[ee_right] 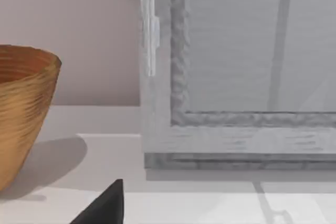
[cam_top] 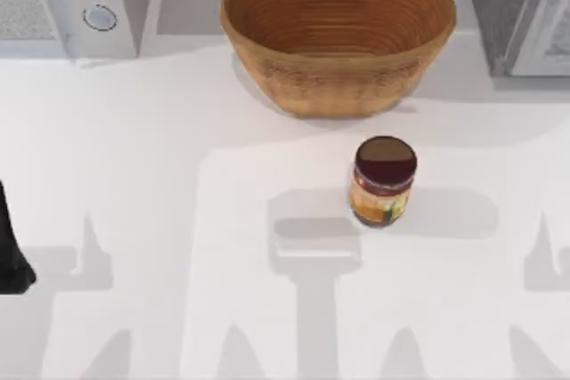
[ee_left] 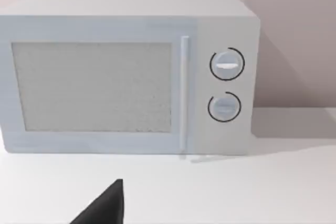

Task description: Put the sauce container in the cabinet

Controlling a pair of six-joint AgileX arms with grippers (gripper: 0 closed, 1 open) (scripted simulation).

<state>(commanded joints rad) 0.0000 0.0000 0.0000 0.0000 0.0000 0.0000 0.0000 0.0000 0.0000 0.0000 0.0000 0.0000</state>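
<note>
White worktop (cam_top: 178, 131) spans scene. Cabinet (cam_top: 517, 11) at 1 o'clock corner, grey, pale framed front. Microwave (cam_top: 67, 2) at 11 o'clock corner, two round knobs. Woven basket (cam_top: 338, 33) at 12 o'clock. Sauce container (cam_top: 384, 181) upright just right of centre, near basket, apart from cabinet. Left arm (cam_top: 11, 246) parked at 9 o'clock edge; claw state cannot tell. Right claw state cannot tell.

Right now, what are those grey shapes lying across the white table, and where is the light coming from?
Top view: they are soft shadows; long arm-like ones stretch across the table, and the sauce container casts one. Right wrist view: the woven basket shades the table toward the cabinet. Left wrist view: even light on the white appliance, no glare. The light's source can't be told.
</note>
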